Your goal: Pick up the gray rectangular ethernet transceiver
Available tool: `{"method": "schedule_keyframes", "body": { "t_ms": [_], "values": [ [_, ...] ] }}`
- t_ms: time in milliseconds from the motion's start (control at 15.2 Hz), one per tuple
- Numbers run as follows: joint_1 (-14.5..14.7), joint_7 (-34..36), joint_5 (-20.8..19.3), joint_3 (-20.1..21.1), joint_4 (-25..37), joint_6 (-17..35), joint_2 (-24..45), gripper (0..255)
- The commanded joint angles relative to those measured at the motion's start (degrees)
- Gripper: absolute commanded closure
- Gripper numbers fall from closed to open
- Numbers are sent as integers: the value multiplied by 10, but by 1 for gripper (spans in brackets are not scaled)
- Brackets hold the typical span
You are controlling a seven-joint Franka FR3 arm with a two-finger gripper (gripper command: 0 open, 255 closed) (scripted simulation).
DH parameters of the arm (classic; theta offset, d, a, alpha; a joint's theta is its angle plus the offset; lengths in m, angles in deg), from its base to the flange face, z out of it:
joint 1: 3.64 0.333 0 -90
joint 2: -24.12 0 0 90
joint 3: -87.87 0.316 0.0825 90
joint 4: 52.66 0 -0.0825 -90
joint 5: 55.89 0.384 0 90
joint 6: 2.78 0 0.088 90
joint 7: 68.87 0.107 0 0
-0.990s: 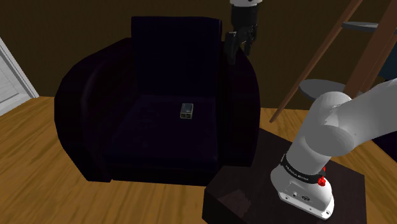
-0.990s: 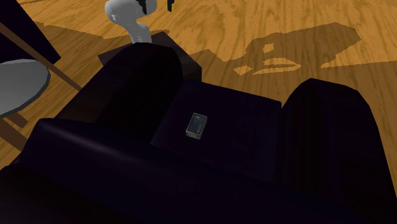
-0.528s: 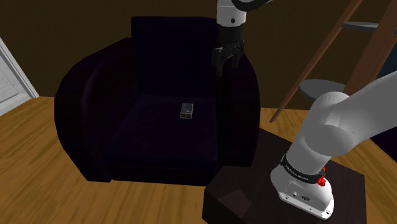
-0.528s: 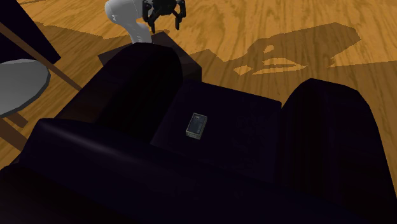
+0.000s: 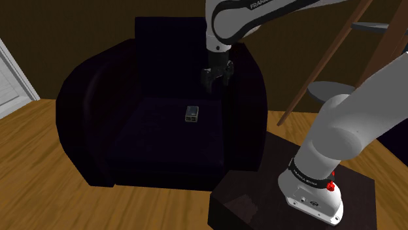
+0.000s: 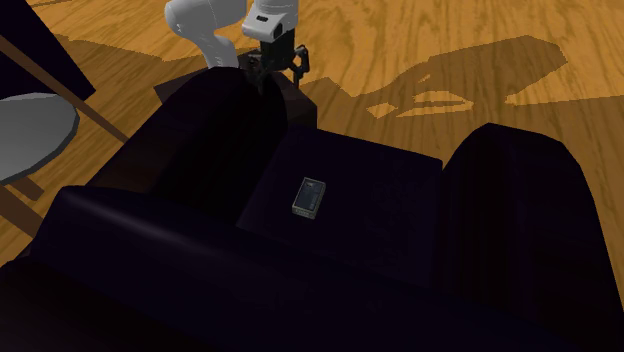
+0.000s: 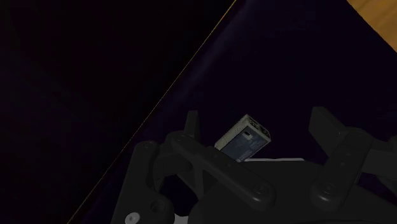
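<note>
1. Closest to me, at the lower right of the shoulder view, the dark box stand (image 5: pixel 261 202) sits on the wooden floor (image 5: pixel 39 170). The white arm (image 5: pixel 340 137) rises off it and arches over towards the upper middle.
2. Right beside the stand is a big dark armchair (image 5: pixel 91 124). Its fat armrest (image 5: pixel 245 111), right of centre in that view, lies between the stand and the seat, and the arm reaches over it.
3. The small grey rectangular transceiver (image 5: pixel 191 114) lies flat on the seat cushion (image 5: pixel 157 137), about mid-frame. In the second exterior view the transceiver (image 6: pixel 310 197) is also mid-frame, nearer the left-hand armrest.
4. The gripper (image 5: pixel 216 77) hangs pointing down, up and to the right of the transceiver in the shoulder view, close by the armrest's inner side and apart from the part. Near the top of the second exterior view the gripper (image 6: pixel 280 65) shows above that armrest. Its fingers (image 7: pixel 191 127) are spread wide and pinch nothing. In the wrist view the transceiver (image 7: pixel 243 137) lies beyond the gap between them, untouched.
5. Farthest off are the backrest (image 5: pixel 176 46) and a brown wall (image 5: pixel 65 26). A white door (image 5: pixel 10 78) is at the left edge, with slanting wooden beams (image 5: pixel 340 52) and a grey disc (image 5: pixel 327 90) at the upper right.
</note>
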Motion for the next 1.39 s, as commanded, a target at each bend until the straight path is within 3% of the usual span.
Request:
{"method": "schedule_keyframes", "body": {
  "t_ms": [0, 726, 1188, 1320],
  "values": [
    [-4, 8, 2, -2, 1, 38, 38, 0],
    [-14, 54, 19, -7, 76, 203, 274, 0],
    [-19, 72, 38, -11, 170, 268, 431, 0],
    [-19, 72, 38, -11, 172, 275, 440, 0]
  ]
}}
